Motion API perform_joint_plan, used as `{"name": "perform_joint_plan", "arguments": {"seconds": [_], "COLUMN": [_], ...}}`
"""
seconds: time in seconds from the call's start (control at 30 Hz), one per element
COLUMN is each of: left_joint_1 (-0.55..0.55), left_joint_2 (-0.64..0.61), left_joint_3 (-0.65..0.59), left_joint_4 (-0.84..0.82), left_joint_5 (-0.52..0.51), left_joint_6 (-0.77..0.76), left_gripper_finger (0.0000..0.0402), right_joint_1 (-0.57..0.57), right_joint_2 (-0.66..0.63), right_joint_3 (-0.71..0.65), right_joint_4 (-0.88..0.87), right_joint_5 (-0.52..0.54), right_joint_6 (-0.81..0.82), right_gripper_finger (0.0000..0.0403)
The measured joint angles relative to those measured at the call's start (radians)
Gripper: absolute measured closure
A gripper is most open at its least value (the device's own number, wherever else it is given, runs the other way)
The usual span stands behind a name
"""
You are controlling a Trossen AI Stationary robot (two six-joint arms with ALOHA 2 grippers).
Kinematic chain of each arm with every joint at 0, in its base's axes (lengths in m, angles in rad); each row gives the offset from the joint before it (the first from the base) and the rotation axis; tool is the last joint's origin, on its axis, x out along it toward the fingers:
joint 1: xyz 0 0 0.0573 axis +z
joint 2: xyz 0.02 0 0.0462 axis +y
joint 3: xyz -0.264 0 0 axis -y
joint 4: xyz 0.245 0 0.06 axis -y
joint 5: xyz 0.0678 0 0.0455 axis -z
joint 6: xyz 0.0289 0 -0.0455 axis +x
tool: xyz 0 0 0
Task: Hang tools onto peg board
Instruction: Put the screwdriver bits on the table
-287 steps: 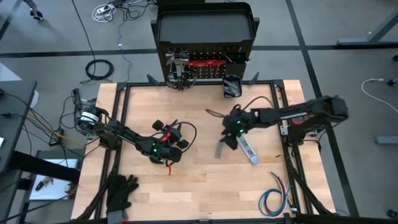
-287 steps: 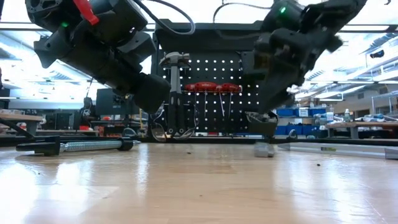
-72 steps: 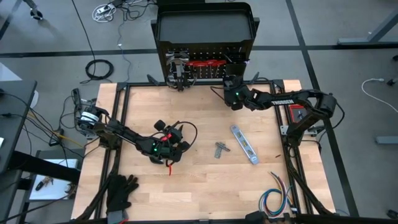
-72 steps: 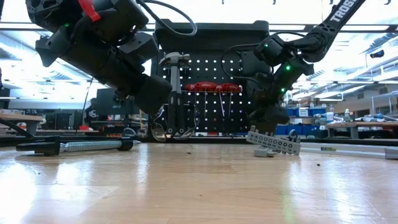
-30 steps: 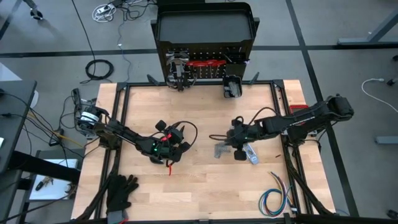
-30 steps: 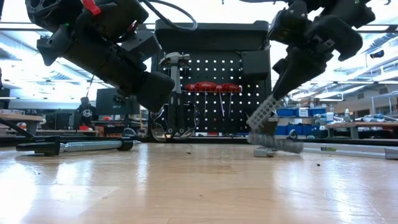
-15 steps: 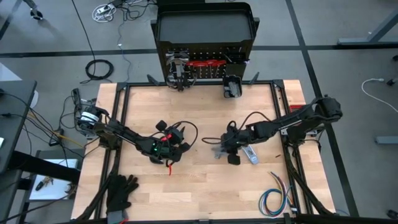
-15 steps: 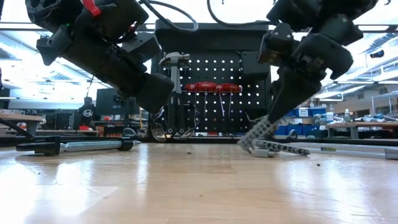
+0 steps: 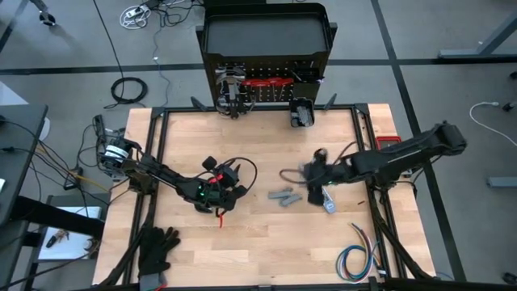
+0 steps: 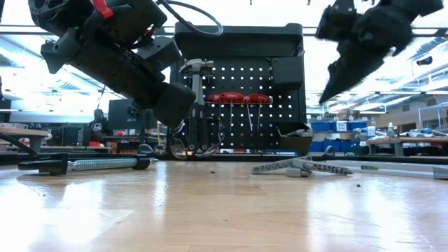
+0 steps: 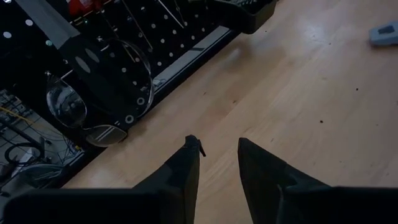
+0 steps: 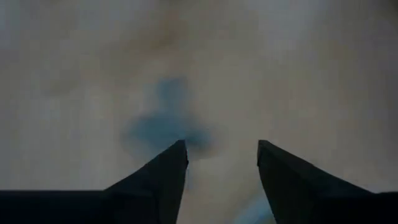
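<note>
The grey metal piece (image 9: 283,196) that the right arm had tilted up off the wood half a second ago now lies flat on the bench (image 9: 258,242), near its middle and a little toward the right edge. The right fingers (image 12: 219,163) have let go and lifted; in the low view they hang well above the bench top with nothing in them. So this pick has failed or been given up, and the piece is no nearer the peg board (image 9: 266,85) at the far edge, where a hammer (image 10: 197,70) and red-handled tools (image 10: 238,99) already hang.

The right fingers stand apart with a clear gap between them, touching nothing; the wrist view shows blurred wood and blue-grey pieces below them. A silver flat bar (image 9: 327,202) lies just beside the right gripper (image 9: 315,187), toward the right edge.

The left gripper (image 9: 220,194) waits left of the bench's middle, its fingers (image 11: 183,171) narrowly parted and empty.
</note>
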Motion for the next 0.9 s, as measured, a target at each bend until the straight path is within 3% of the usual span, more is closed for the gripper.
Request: {"name": "perform_joint_plan", "arguments": {"seconds": [0.13, 0.2, 0.43, 0.63, 0.9], "left_joint_1": [0.000, 0.000, 0.000, 0.000, 0.003], "left_joint_2": [0.000, 0.000, 0.000, 0.000, 0.000], "left_joint_3": [0.000, 0.000, 0.000, 0.001, 0.001], "left_joint_4": [0.010, 0.008, 0.003, -0.006, -0.012], "left_joint_5": [0.000, 0.000, 0.011, 0.017, 0.018], "left_joint_6": [0.001, 0.001, 0.001, 0.001, 0.000], "left_gripper_finger": [0.0291, 0.0291, 0.0291, 0.0291, 0.0291], "right_joint_1": [-0.024, -0.057, -0.293, -0.475, -0.593], "right_joint_2": [-0.110, -0.130, -0.048, 0.050, 0.212], "right_joint_3": [-0.018, -0.044, -0.071, -0.069, -0.011], "right_joint_4": [-0.005, 0.060, 0.134, 0.280, 0.324], "right_joint_5": [0.402, 0.495, 0.497, 0.408, 0.379], "right_joint_6": [-0.135, -0.232, -0.507, -0.628, -0.704], "right_gripper_finger": [0.0185, 0.0179, 0.0178, 0.0168, 0.0144]}}
